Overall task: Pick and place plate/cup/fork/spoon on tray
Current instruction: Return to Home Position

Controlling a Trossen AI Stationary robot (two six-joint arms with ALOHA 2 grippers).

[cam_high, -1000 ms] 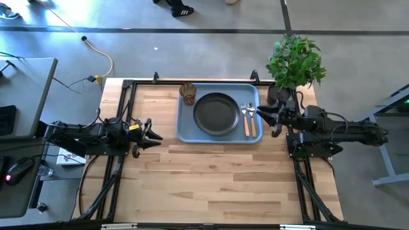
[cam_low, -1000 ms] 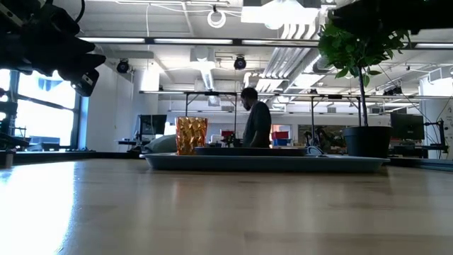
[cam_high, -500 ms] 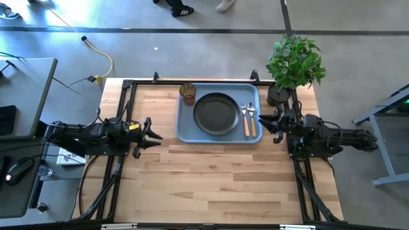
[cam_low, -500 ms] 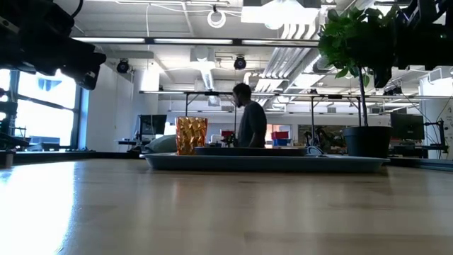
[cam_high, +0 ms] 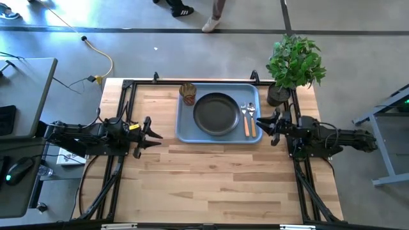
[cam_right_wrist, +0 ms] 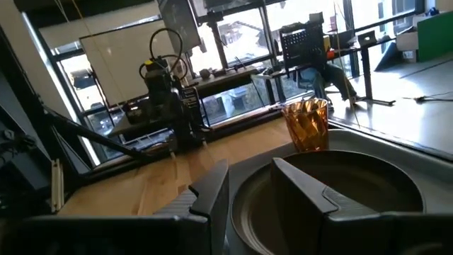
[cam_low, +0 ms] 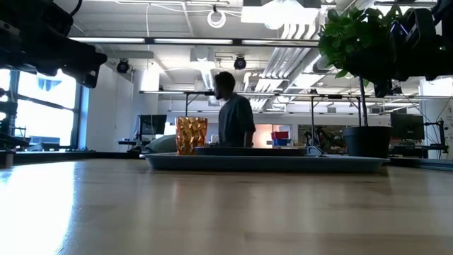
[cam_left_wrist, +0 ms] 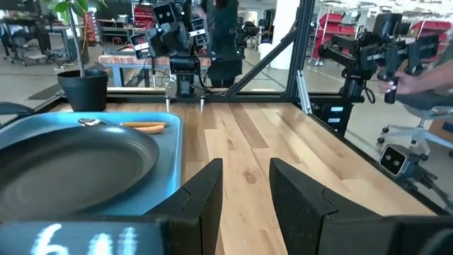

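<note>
Plate (cam_high: 217, 114), cup (cam_high: 188, 94), fork (cam_high: 246, 126), spoon (cam_high: 252, 111) on tray (cam_high: 185, 131)

A potted plant (cam_high: 294, 61) sits at the wooden table's (cam_high: 217, 172) corner, a person (cam_low: 235, 124) beyond.

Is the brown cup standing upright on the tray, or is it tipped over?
Upright. In the low view the cup stands straight on the tray, and the right wrist view shows its mouth on top.

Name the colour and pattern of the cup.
Amber-brown with a faceted texture; the cup shows best in the right wrist view.
</note>
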